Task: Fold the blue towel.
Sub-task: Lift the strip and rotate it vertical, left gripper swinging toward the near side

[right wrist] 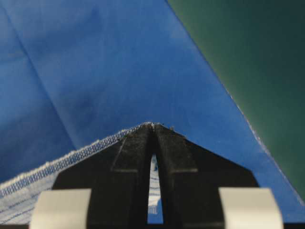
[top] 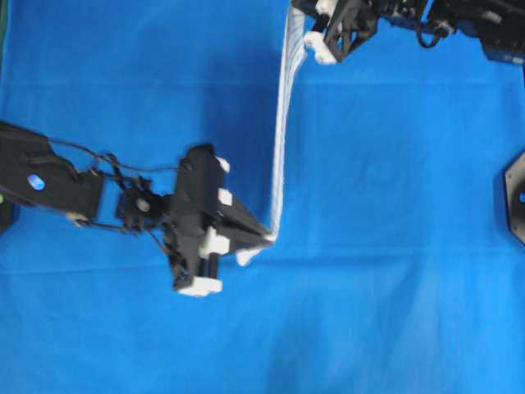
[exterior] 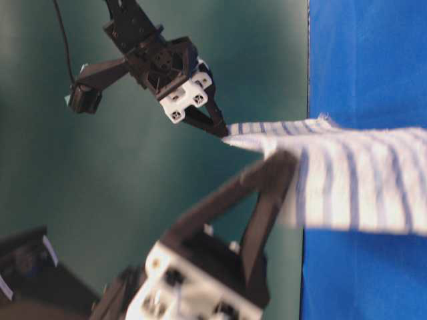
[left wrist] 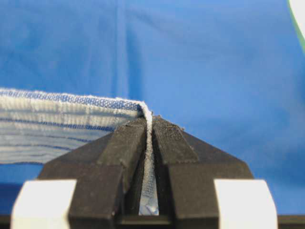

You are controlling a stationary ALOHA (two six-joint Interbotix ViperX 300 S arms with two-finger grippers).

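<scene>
Black jaws on both sides are clamped hard on cloth. Left gripper (top: 264,238) is closed on one corner of the blue-striped white towel (top: 281,139); its wrist view shows the hem pinched flat between the pads. Right gripper (top: 302,18) is closed the same way on the neighbouring corner, near the top edge of the overhead view.

From the left gripper the towel runs straight toward the right one, stretched fairly taut, so the held edge is the long axis between the two arms. The rest hangs below that edge as a sheet, seen edge-on from overhead and broadside in the table-level view, above the plain blue cloth (top: 394,271) covering the tabletop. Can't tell whether the lower hem touches that cloth.

Neither arm is nearer: each owns one end. My read: the fold depends on moving both grippers together, square to that edge, keeping the tension even, otherwise the sheet lays down skewed.
</scene>
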